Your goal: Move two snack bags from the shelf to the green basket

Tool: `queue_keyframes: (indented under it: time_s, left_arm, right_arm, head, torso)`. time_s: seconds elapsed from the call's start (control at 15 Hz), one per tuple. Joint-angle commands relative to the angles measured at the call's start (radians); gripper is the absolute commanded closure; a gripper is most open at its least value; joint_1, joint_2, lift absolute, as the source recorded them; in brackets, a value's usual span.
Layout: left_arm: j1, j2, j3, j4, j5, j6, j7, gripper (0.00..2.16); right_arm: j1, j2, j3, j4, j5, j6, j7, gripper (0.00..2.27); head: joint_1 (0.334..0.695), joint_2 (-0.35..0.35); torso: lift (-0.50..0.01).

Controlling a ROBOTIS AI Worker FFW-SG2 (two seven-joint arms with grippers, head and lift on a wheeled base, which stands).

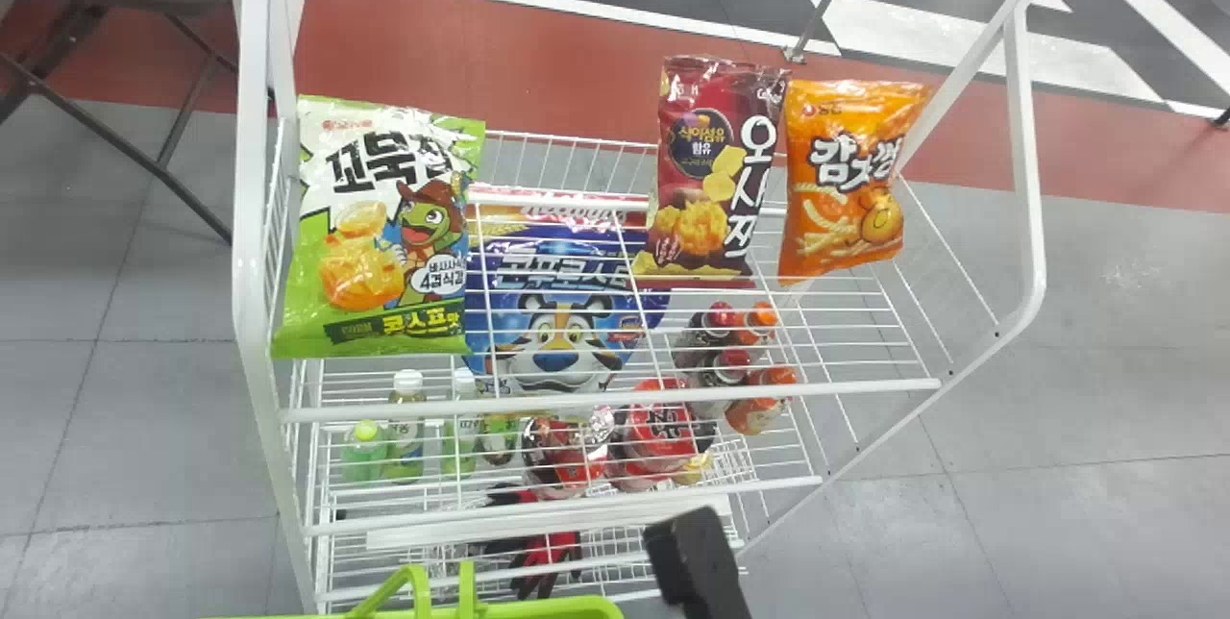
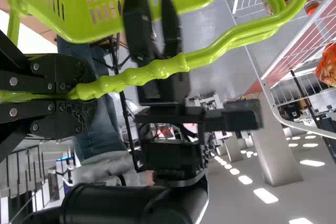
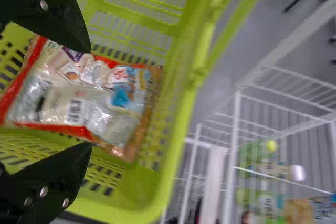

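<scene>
Left gripper: closed around the green basket's handle; the grip rod is clasped between its jaws.
Right gripper: a black part is seen at the head view's bottom edge, just beside the basket; in the left wrist view it is held pointed downward.
Right jaws: spread well apart, with nothing gripped; the right gripper is aimed into the basket, toward the bag inside.
Green basket: set before the rack, at the head view's bottom edge.
Bag in basket: red-edged, laid with its printed back turned up; whether it is touched by the jaws cannot be told.
Top shelf: a green snack bag is placed at the left, a dark red snack bag right of centre, and an orange snack bag just beside that.
Lower tiers: a blue bag and bottles are held there.
</scene>
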Motion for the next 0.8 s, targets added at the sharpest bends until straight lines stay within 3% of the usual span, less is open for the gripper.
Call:
queue_keyframes:
  time_s: [0.0, 0.4, 0.73]
  left_arm:
    - [0.003, 0.001, 0.000, -0.007, 0.000, 0.013, 0.001, 2.12]
    - [0.012, 0.003, -0.004, -0.007, -0.011, 0.013, 0.003, 2.12]
    - [0.012, 0.003, -0.014, -0.002, -0.028, 0.016, 0.003, 2.12]
  right_arm:
    - [0.001, 0.014, -0.063, -0.019, -0.027, -0.151, 0.023, 0.12]
    - [-0.019, 0.037, -0.309, -0.031, -0.102, -0.559, 0.049, 0.12]
    - [-0.098, 0.037, -0.438, 0.116, -0.102, -0.897, 0.065, 0.12]
  head:
    - [0.695, -0.350]
    - [0.695, -0.350]
    - [0.695, -0.350]
  torso:
    - [-0.013]
    - [-0.013]
    - [-0.013]
